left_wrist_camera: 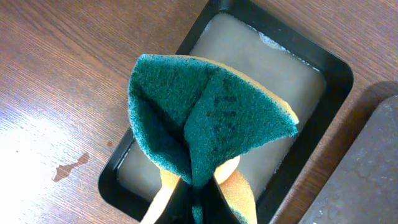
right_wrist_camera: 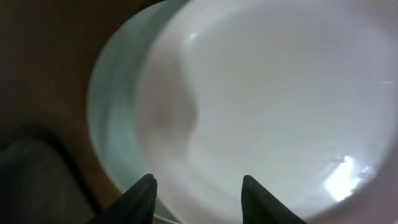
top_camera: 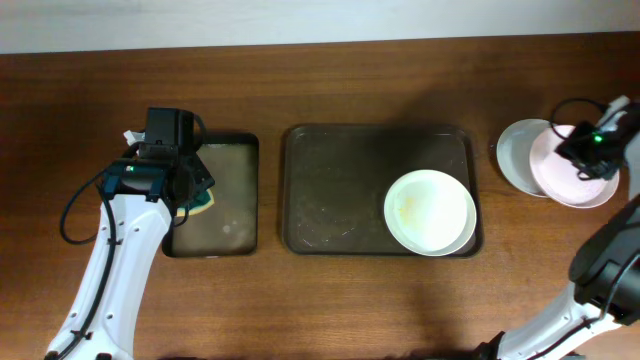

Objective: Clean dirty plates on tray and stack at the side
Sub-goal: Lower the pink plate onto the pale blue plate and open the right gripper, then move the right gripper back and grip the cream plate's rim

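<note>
One white plate [top_camera: 430, 212] with a faint yellowish smear lies in the right part of the dark brown tray [top_camera: 340, 180]. Two more plates lie overlapping on the table at the far right, the lower one [top_camera: 515, 155] and the upper one [top_camera: 560, 178]. My right gripper [top_camera: 592, 140] hovers over the upper plate [right_wrist_camera: 280, 93] with its fingers [right_wrist_camera: 199, 186] apart and nothing between them. The lower plate's rim [right_wrist_camera: 115, 112] shows to its left. My left gripper [left_wrist_camera: 199, 190] is shut on a folded green and yellow sponge [left_wrist_camera: 205, 118], held above the small black tray [left_wrist_camera: 333, 68].
The small black tray [top_camera: 225, 232] holds a thin layer of cloudy liquid and stands left of the brown tray. The sponge [top_camera: 203, 198] hangs over its left part. A small wet spot [left_wrist_camera: 68, 168] marks the wood beside it.
</note>
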Robot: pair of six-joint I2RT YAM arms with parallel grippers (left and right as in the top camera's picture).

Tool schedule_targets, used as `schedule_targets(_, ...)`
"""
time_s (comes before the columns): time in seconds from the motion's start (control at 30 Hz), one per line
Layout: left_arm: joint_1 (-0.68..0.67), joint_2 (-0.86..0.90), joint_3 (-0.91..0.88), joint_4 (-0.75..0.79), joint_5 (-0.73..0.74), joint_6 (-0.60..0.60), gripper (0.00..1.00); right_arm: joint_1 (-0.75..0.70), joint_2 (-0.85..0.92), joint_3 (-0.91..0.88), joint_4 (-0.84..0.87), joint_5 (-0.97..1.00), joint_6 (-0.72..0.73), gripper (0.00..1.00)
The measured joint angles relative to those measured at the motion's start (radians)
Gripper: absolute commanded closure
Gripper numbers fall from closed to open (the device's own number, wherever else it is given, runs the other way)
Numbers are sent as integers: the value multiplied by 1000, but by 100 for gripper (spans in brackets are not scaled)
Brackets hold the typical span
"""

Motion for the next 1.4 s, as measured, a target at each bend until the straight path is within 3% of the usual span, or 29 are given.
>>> schedule_targets(0.1, 0, 0, 0, 0, 0, 0, 100, 47, 0, 0, -5, 97, -2, 84)
schedule_targets(0.2, 0, 0, 0, 0, 0, 0, 100, 66, 0, 0, 5, 177, -7, 96)
schedule_targets(0.43, 0, 0, 0, 0, 0, 0, 100, 69, 45, 0, 75, 258, 16, 96)
schedule_targets(0.67, 0, 0, 0, 5, 0, 0, 100, 80, 145, -2, 93, 159, 14, 96)
schedule_targets(1.0, 0, 0, 0, 8, 0, 0, 100, 206, 146, -2, 90, 100, -42, 96)
schedule_targets(1.23, 0, 0, 0, 10, 0, 0, 100, 216, 142, -2, 47, 84, -45, 96)
schedule_targets(1.4, 0, 0, 0, 16, 0, 0, 100, 216, 46, 4, 15, -9, -45, 95)
